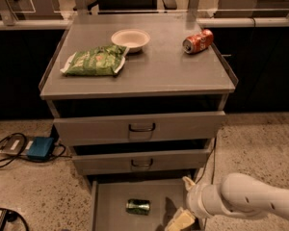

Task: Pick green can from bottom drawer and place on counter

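Observation:
The green can lies on its side in the bottom drawer, which is pulled out at the foot of the cabinet. My gripper is at the end of the white arm that enters from the lower right. It hangs over the right side of the drawer, just right of the can and not touching it. Its pale fingers are spread apart and hold nothing. The counter is the grey top of the cabinet, above the three drawers.
On the counter lie a green chip bag, a white bowl and a red-orange soda can on its side. The two upper drawers stick out slightly. A blue box with cables lies on the floor at left.

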Robot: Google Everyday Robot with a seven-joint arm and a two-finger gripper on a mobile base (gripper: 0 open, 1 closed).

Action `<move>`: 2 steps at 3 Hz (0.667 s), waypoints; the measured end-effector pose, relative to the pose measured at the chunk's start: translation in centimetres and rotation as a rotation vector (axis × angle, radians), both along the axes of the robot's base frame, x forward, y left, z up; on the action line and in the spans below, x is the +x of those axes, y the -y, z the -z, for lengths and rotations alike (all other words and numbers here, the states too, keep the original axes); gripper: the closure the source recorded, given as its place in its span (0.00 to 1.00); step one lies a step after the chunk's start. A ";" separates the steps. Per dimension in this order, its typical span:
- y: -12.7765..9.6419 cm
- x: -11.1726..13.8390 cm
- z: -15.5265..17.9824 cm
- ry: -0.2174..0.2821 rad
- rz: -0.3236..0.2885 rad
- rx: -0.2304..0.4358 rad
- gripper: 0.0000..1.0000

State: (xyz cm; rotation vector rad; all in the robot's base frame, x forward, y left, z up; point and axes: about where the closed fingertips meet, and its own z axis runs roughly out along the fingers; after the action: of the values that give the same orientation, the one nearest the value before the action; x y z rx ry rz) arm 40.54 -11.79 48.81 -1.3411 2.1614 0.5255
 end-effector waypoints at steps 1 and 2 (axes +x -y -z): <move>-1.5 2.9 5.0 -0.011 0.004 -0.015 0.00; -2.7 5.4 9.7 -0.017 0.028 -0.012 0.00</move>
State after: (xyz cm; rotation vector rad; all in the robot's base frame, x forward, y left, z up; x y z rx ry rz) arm 45.98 -9.09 39.12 -1.3151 2.1977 0.5155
